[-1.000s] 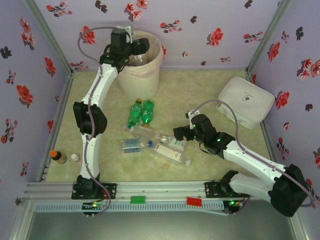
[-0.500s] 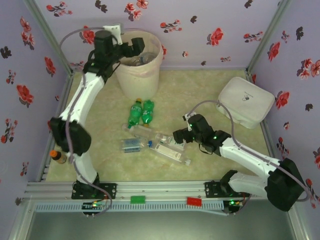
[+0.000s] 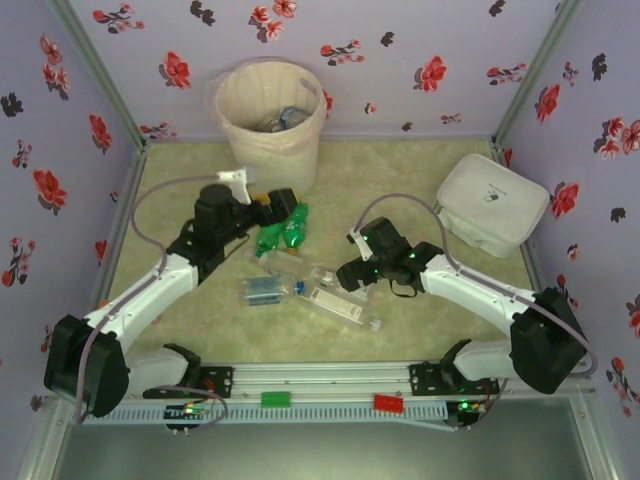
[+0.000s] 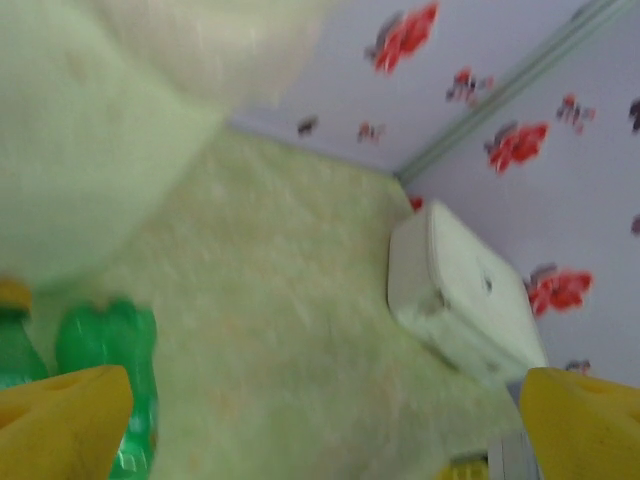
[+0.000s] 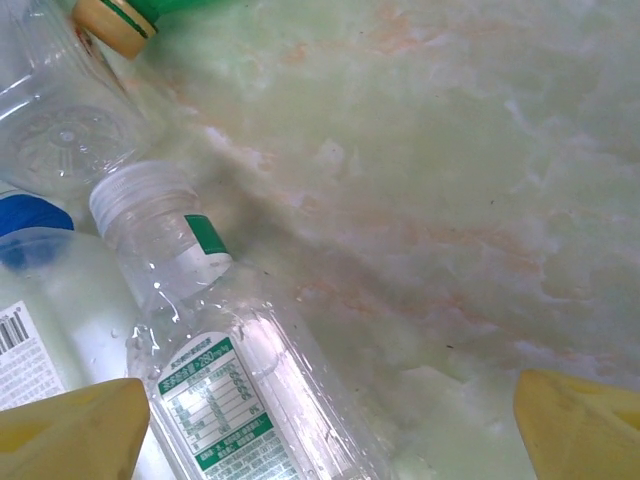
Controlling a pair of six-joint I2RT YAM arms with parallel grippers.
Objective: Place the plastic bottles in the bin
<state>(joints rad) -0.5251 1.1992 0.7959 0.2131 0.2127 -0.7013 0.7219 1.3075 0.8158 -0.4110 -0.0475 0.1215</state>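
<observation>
The bin (image 3: pixel 270 110), a cream bucket with a pinkish liner, stands at the back with bottles inside. On the mat lie two green bottles (image 3: pixel 282 234) and several clear bottles (image 3: pixel 300 280). My left gripper (image 3: pixel 283 203) hovers just behind the green bottles. It is open and empty (image 4: pixel 325 430), with one green bottle (image 4: pixel 110 350) beside its left finger. My right gripper (image 3: pixel 347 275) is low over the clear bottles and open (image 5: pixel 330 430). A clear bottle with a white cap and a green label (image 5: pixel 220 370) lies between its fingers, close to the left one.
A flat white box (image 3: pixel 492 203) sits at the right, also seen from the left wrist (image 4: pixel 465 295). Flowered walls close in the mat on three sides. A blue-capped bottle (image 5: pixel 30 225) and a yellow-capped green one (image 5: pixel 120 22) lie by the right gripper.
My left arm has swung away from the bin and down to the green bottles. My right gripper has edged left over the clear bottles.
</observation>
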